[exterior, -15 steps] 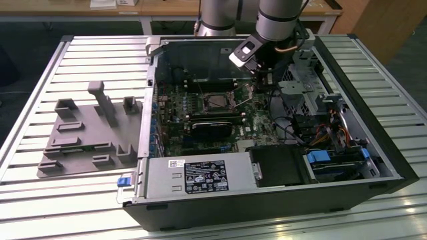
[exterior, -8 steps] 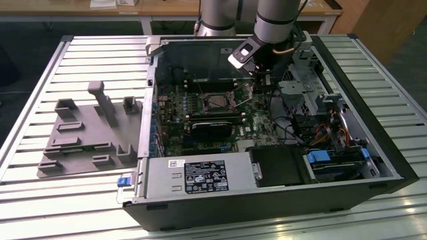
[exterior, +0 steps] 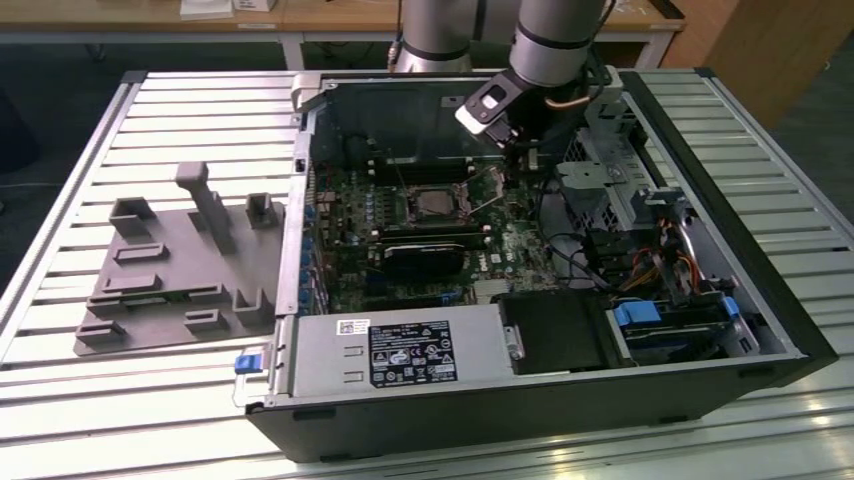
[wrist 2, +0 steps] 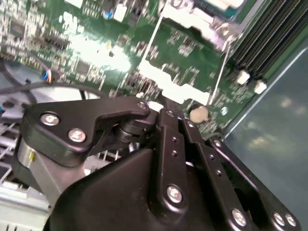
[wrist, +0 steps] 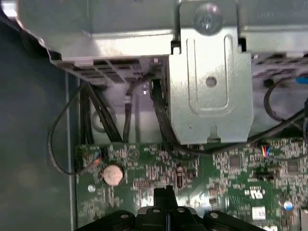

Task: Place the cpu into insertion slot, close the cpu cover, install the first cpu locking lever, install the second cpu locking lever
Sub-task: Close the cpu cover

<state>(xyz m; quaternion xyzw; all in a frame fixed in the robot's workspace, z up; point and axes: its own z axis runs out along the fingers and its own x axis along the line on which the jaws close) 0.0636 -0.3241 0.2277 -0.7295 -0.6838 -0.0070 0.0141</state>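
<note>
In the exterior view the cpu (exterior: 430, 203) lies in the socket in the middle of the green motherboard. The silvery cpu cover (exterior: 430, 188) stands open beside it. A thin wire locking lever (exterior: 497, 200) angles away from the socket's side towards my gripper (exterior: 523, 150), which hangs just beyond the socket on the exterior view's right. In the second wrist view the cover's frame (wrist 2: 192, 21) and the lever rod (wrist 2: 219, 72) sit past my gripper (wrist 2: 161, 107). In the first wrist view the fingers (wrist: 166, 192) meet, shut on nothing that I can see.
The open computer case (exterior: 747, 250) lies on a slatted table. A black graphics card (exterior: 430, 255) sits below the socket and a power supply (exterior: 400, 355) at the front. A coin battery (wrist: 112, 174), cables and a metal drive cage (wrist: 211, 91) are close to my gripper. A grey fixture (exterior: 174, 270) lies left.
</note>
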